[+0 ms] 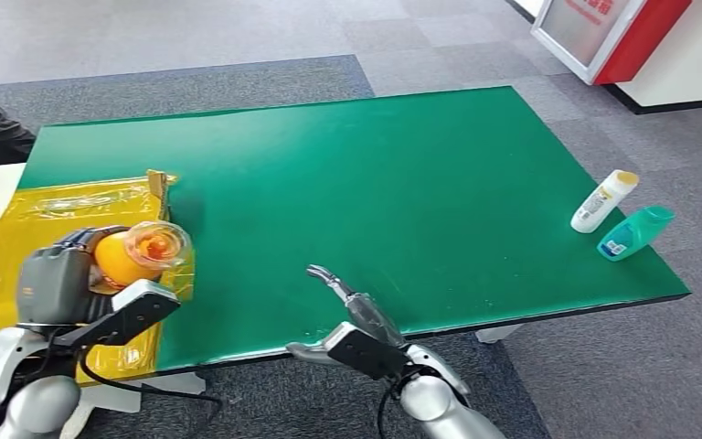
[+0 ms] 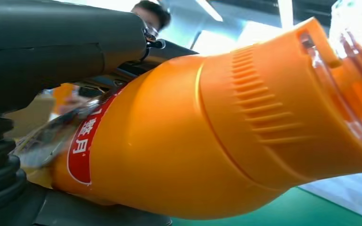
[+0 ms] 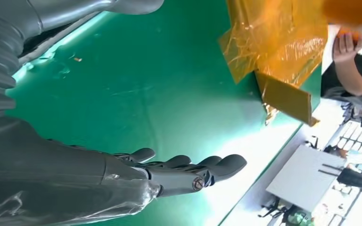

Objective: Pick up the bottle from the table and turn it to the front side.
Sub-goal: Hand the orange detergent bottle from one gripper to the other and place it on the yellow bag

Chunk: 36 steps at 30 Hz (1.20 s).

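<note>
Head view is showing the left hand [image 1: 55, 285] gripping a glossy orange plastic bottle [image 1: 132, 254] lifted above the green table [image 1: 402, 183], seemingly for turning, while the right hand [image 1: 352, 311] is hovering released.

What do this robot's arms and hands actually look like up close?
Both arms are rounded silver shells with black cables looping near the joints. The left hand is a bulky dark grey block, the right hand slimmer, with dark fingers, a ribbed grey wrist cover and a small round screw.
</note>
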{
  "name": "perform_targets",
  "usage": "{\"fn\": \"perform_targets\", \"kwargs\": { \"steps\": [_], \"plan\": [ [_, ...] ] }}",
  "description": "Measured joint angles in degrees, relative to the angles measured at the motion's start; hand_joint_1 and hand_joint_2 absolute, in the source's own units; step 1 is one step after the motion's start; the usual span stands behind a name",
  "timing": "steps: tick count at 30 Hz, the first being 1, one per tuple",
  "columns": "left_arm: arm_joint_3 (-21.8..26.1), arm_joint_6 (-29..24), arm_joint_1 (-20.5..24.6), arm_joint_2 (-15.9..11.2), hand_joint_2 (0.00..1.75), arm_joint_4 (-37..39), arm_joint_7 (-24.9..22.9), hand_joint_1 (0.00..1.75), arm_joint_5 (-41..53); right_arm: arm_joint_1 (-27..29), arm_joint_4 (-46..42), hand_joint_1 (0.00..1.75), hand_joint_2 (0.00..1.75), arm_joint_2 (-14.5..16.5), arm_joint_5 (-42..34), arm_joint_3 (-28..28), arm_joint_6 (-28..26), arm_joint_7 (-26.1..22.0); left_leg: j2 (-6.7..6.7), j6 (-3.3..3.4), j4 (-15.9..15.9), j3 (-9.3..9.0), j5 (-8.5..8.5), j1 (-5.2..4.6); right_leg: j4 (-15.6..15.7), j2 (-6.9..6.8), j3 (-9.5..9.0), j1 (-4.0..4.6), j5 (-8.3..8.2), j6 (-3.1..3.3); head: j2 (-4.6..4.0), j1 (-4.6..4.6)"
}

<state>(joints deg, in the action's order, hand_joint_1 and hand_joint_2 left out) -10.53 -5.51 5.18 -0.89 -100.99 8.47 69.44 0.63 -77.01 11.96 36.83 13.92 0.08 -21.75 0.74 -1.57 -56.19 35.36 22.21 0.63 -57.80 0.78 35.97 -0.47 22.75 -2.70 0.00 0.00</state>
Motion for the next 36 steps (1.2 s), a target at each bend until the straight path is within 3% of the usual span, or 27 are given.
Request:
{"fn": "perform_targets", "kwargs": {
  "steps": [3, 8, 12, 19, 29, 30, 33, 34, 36],
  "plan": [
    [1.1, 1.6, 1.5, -4.3, 1.75, 0.2, -1.5, 1.75, 7.1, 0.5, -1.0, 0.0, 1.75, 0.0, -0.9, -1.6, 0.7, -0.4, -0.01, 0.0, 0.0, 0.0, 0.0, 0.0, 0.0, 0.0, 0.0, 0.02, 0.0, 0.02, 0.0, -0.03],
    [-0.1, 5.7, 5.3, -14.9, 1.75, 7.2, -0.6, 1.75, 12.8, 0.5, -0.8, 0.0, 1.75, -0.1, -3.5, -3.9, 1.8, -2.6, -0.05, -0.04, 0.0, -0.01, -0.03, 0.0, 0.0, 0.03, 0.05, 0.02, -0.06, 0.1, 0.0, -0.02],
    [-2.4, 4.7, 6.7, -19.2, 1.75, 16.7, -1.0, 1.75, 15.0, 0.3, 0.5, 0.0, 1.75, -0.2, -4.3, -4.7, 2.2, -3.7, -0.08, -0.04, 0.0, -0.01, -0.04, 0.0, 0.0, 0.05, 0.06, 0.02, -0.07, 0.11, 0.0, -0.01],
    [-5.1, 2.1, 7.7, -20.7, 1.75, 27.3, -1.2, 1.75, 15.8, -0.3, 2.7, 0.0, 1.75, -0.2, -4.8, -4.8, 2.3, -4.0, -0.09, -0.03, 0.0, 0.02, -0.02, -0.01, 0.0, 0.06, 0.07, 0.01, -0.05, 0.11, 0.0, -0.02],
    [-8.1, -7.6, 12.0, -17.6, 1.75, 38.8, -2.4, 1.75, 19.8, -0.9, 5.0, 0.0, 1.75, -0.2, -5.0, -4.7, 2.4, -4.0, -0.08, -0.05, 0.0, 0.01, -0.02, 0.0, 0.0, 0.05, 0.06, 0.01, -0.09, 0.13, 0.0, -0.01],
    [-8.2, -8.2, 12.4, -17.2, 1.75, 39.4, -2.6, 1.64, 19.9, -1.0, 5.1, 0.0, 1.75, -0.2, -5.0, -4.7, 2.4, -4.0, -0.08, -0.05, 0.0, 0.01, -0.03, 0.0, 0.0, 0.05, 0.06, 0.01, -0.09, 0.13, 0.0, -0.01],
    [-8.5, -9.4, 13.1, -16.2, 1.75, 40.9, -2.9, 0.36, 20.3, -1.1, 5.5, 0.0, 1.75, -0.2, -5.0, -4.6, 2.4, -4.0, -0.08, -0.04, 0.0, 0.01, -0.03, 0.0, 0.0, 0.05, 0.06, 0.01, -0.09, 0.13, 0.0, -0.01],
    [-8.7, -9.7, 13.3, -16.0, 1.75, 41.2, -2.9, 0.03, 20.4, -1.1, 5.6, 0.0, 1.75, -0.2, -5.0, -4.6, 2.4, -4.0, -0.08, -0.04, 0.0, 0.01, -0.03, 0.0, 0.0, 0.05, 0.06, 0.01, -0.09, 0.12, 0.0, -0.01],
    [-8.8, -10.1, 13.4, -15.4, 1.75, 41.5, -2.9, 0.0, 20.4, -1.1, 5.7, 0.0, 1.75, -0.2, -5.0, -4.5, 2.4, -4.0, -0.08, -0.04, 0.0, 0.01, -0.03, 0.0, 0.0, 0.05, 0.06, 0.01, -0.09, 0.12, 0.0, -0.02]
  ]
}}
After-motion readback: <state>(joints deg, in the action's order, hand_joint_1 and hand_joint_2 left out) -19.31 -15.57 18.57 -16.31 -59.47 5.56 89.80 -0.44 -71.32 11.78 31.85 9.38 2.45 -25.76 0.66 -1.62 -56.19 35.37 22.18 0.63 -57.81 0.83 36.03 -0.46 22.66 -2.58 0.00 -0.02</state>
